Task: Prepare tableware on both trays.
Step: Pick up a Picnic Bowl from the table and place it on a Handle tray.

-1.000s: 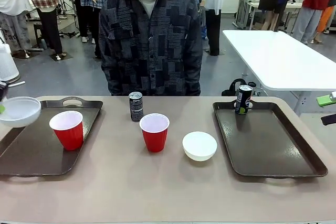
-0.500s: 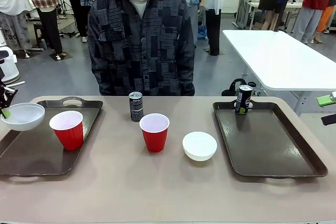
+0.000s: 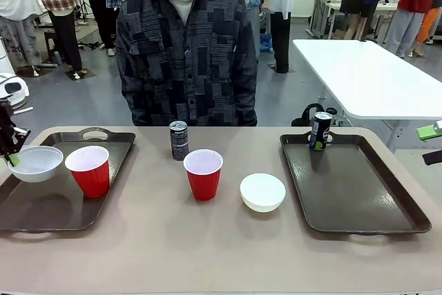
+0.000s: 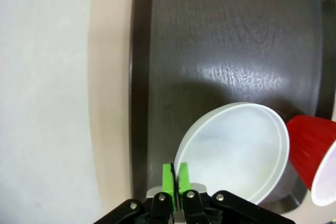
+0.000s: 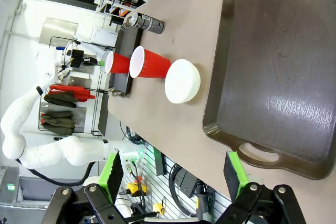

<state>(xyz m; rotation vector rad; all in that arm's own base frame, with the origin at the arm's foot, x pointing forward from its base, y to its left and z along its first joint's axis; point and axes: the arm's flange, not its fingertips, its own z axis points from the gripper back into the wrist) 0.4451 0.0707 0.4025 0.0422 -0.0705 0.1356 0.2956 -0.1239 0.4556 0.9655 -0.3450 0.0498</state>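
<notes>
Bowl first. From the front, the white bowl (image 3: 34,164) sits low at the far-left corner of the left tray (image 3: 48,215). The left tool (image 3: 10,159) is clamped on its left rim, so the bowl lies to the right of the tool, just beside a red cup (image 3: 88,170) on the same tray. I cannot tell whether it touches the tray. A second bowl (image 3: 262,192) and a middle cup (image 3: 204,174) stand on the desk (image 3: 207,260), left of the right tray (image 3: 359,198).

From the left wrist, the green pads (image 4: 168,174) are pressed together on the rim, and the bowl hangs inside the tray's raised edge.

From the right wrist, the right tool (image 5: 173,174) stands wide apart and empty at the right tray's handle edge. The second bowl lies past the tray's left side, so I'd judge this arm the nearer one for it.
</notes>
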